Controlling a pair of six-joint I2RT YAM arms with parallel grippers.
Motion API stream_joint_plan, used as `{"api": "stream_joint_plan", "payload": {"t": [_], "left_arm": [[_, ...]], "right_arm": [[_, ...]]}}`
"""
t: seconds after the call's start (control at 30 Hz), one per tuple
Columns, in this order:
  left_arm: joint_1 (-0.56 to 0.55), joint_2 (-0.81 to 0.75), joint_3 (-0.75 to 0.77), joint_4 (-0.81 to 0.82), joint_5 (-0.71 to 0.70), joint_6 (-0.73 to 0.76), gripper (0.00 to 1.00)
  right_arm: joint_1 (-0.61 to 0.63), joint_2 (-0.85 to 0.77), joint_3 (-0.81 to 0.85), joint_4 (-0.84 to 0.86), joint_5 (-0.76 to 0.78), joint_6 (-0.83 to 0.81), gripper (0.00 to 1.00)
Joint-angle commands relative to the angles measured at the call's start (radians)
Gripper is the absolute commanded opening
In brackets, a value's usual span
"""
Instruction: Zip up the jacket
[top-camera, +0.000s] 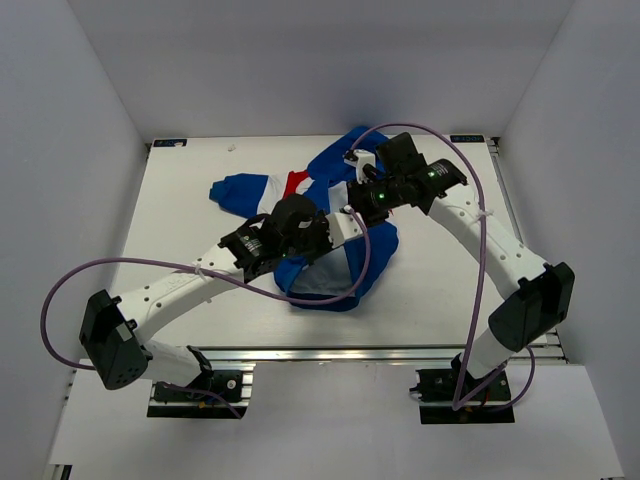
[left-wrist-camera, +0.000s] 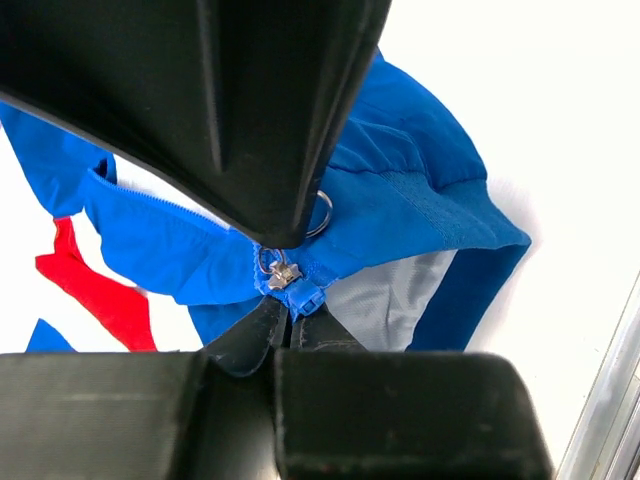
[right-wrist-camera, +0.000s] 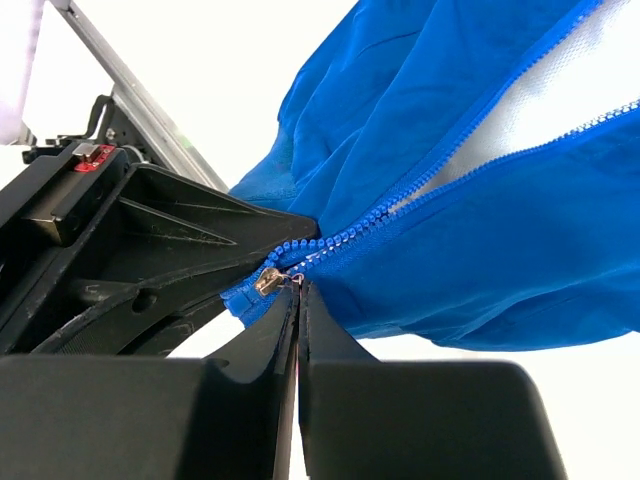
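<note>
Two grippers are meeting at the bottom end of the zipper, so you are setting up the pull rather than finishing it. The jacket (top-camera: 378, 250) is lying crumpled in the middle of the table (top-camera: 190, 210), partly under both arms.

Your left gripper (left-wrist-camera: 290, 325) is showing its fingers pressed together on the blue hem just below the slider (left-wrist-camera: 283, 273), anchoring the fabric. Your right gripper (right-wrist-camera: 298, 300) is likewise closed, its tips pinching what looks like the pull tab (right-wrist-camera: 268, 281) right at the slider. That hold is looking thin, and I am judging it from the right wrist view alone.

Beyond the slider the zipper teeth (right-wrist-camera: 420, 195) are spreading apart toward the collar, with white lining showing between them, so nearly the whole track is lying open.

For a clean run you are aiming for tension first. Hold the left clamp firm and low while you are drawing the right one away along the line of the teeth, not upward off the table. Go slowly, since the loose folds beside the track are looking ready to bunch into the slider. If the tab is slipping, stop and re-pinch before pulling further.
</note>
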Motion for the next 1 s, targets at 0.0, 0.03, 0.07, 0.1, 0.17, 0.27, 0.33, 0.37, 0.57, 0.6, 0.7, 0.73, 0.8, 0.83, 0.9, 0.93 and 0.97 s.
{"api": "stream_joint_plan", "payload": {"t": [0.0,0.03,0.07,0.1,0.17,0.27,0.33,0.37,0.57,0.6,0.7,0.73,0.8,0.83,0.9,0.93,0.97], "left_arm": [[-0.021,-0.062,0.024,-0.031,0.057,-0.03,0.0],[-0.021,-0.056,0.032,-0.045,0.039,-0.041,0.0],[-0.021,-0.045,0.041,-0.05,0.033,-0.058,0.0],[-0.021,-0.04,0.043,-0.056,0.026,-0.064,0.0],[-0.021,-0.033,0.037,-0.062,0.002,-0.078,0.0],[-0.021,-0.007,0.037,-0.079,-0.021,-0.11,0.22],[-0.021,0.018,0.052,-0.094,-0.018,-0.122,0.33],[-0.021,0.023,0.055,-0.096,-0.024,-0.131,0.37],[-0.022,0.029,0.066,-0.064,-0.04,-0.142,0.63],[-0.021,0.024,0.067,-0.052,-0.041,-0.144,0.66],[-0.022,0.007,0.064,-0.01,-0.04,-0.148,0.98],[-0.022,0.003,0.063,0.002,-0.04,-0.148,0.98],[-0.022,-0.008,0.052,0.047,-0.068,-0.153,0.98],[-0.022,-0.01,0.049,0.056,-0.081,-0.153,0.98],[-0.024,-0.005,0.049,0.079,-0.086,-0.139,0.98],[-0.023,-0.002,0.052,0.083,-0.086,-0.133,0.98],[-0.022,0.003,0.06,0.093,-0.117,-0.126,0.98]], "right_arm": [[-0.036,-0.029,-0.03,0.135,0.276,-0.049,0.0],[-0.036,-0.035,-0.033,0.136,0.302,-0.049,0.0],[-0.036,-0.037,-0.025,0.127,0.36,-0.043,0.0],[-0.036,-0.038,-0.022,0.124,0.384,-0.043,0.0],[-0.036,-0.061,-0.034,0.145,0.375,-0.05,0.0],[-0.036,-0.101,-0.061,0.187,0.26,-0.069,0.0],[-0.036,-0.116,-0.061,0.181,0.17,-0.076,0.0],[-0.035,-0.122,-0.067,0.176,0.143,-0.078,0.0],[-0.033,-0.175,-0.116,0.17,0.011,-0.081,0.0],[-0.033,-0.176,-0.12,0.168,0.01,-0.079,0.0],[-0.033,-0.181,-0.125,0.161,0.008,-0.072,0.0],[-0.033,-0.179,-0.127,0.162,-0.003,-0.07,0.0],[-0.033,-0.181,-0.128,0.164,-0.018,-0.067,0.0],[-0.033,-0.182,-0.13,0.164,-0.021,-0.064,0.0],[-0.033,-0.181,-0.13,0.162,-0.023,-0.064,0.0],[-0.033,-0.181,-0.13,0.162,-0.023,-0.061,0.0],[-0.033,-0.181,-0.13,0.162,-0.023,-0.061,0.0]]}}
